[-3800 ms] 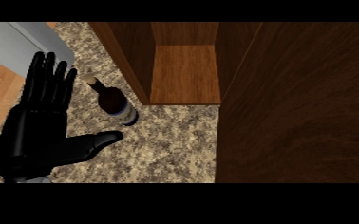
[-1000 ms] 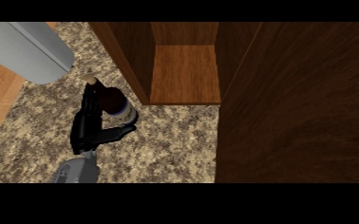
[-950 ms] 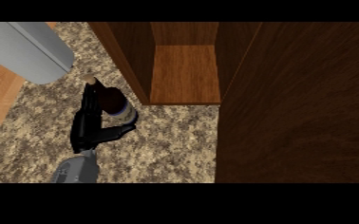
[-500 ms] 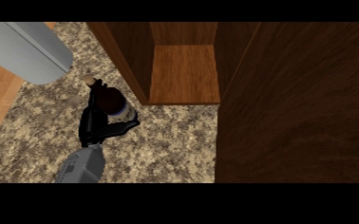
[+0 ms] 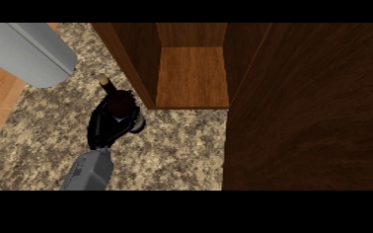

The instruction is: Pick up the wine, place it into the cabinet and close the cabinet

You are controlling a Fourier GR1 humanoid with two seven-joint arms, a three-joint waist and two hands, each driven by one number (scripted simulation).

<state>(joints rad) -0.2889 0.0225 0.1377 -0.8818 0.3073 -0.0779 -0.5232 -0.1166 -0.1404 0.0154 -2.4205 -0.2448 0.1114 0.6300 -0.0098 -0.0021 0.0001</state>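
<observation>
the left hand (image 5: 109, 128) grips the wine (image 5: 120, 103) just left of the open cabinet (image 5: 193, 76), probably to lift it inside.

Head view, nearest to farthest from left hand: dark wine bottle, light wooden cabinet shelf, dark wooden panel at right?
1. Dark wine bottle: held by the left hand, fingers curled round it.
2. Light wooden cabinet shelf: up and right.
3. Dark wooden panel: far right.
</observation>
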